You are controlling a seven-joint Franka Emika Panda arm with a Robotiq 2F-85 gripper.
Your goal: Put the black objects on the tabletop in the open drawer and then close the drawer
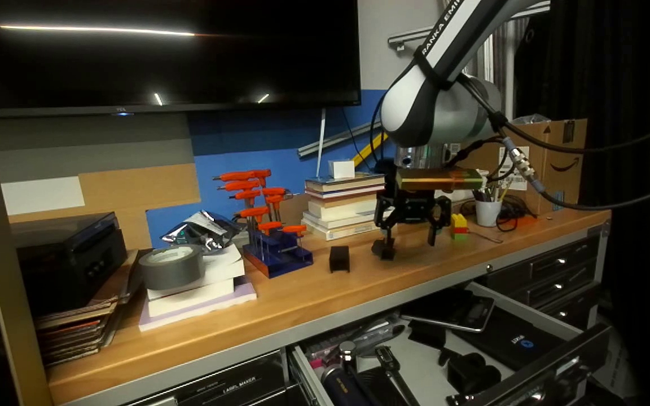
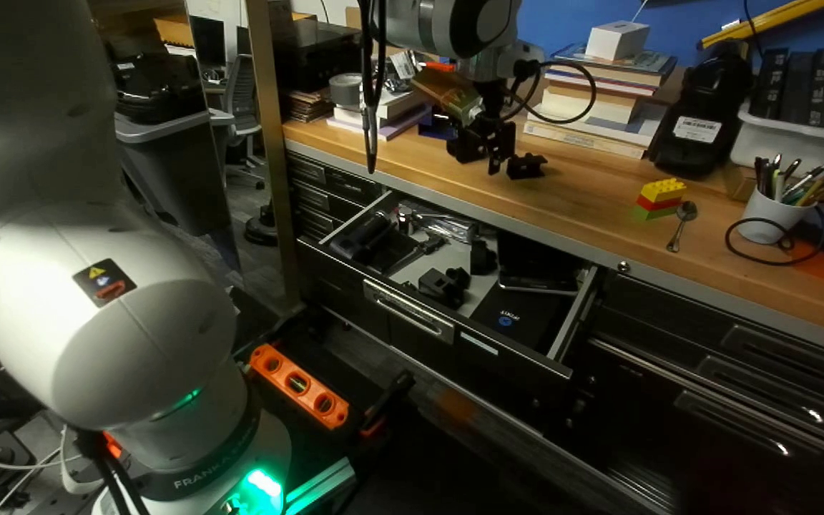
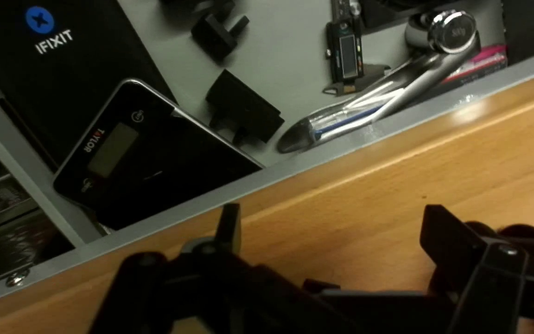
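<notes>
My gripper (image 1: 411, 242) is open and empty above the wooden tabletop (image 1: 297, 287). Its spread fingers also show in the wrist view (image 3: 332, 222). A black block (image 1: 339, 259) stands on the tabletop. A second black block (image 1: 384, 249) lies close by one finger and is partly covered by it; it also shows beside the gripper in an exterior view (image 2: 526, 166). The drawer (image 2: 512, 365) below is open. Two black pieces lie inside it, one (image 3: 246, 109) by the scale and another (image 3: 216, 37) farther forward. A small dark bit between the fingers in the wrist view is unclear.
Red-handled hex keys in a blue stand (image 1: 277, 259) and stacked books (image 1: 342, 211) stand behind. A toy-brick stack (image 2: 661, 197), spoon (image 2: 682, 222) and pen cup (image 2: 773, 214) are to the right. The drawer holds a Taylor scale (image 3: 146, 153), calipers (image 3: 346, 51) and an iFixit case (image 3: 58, 69).
</notes>
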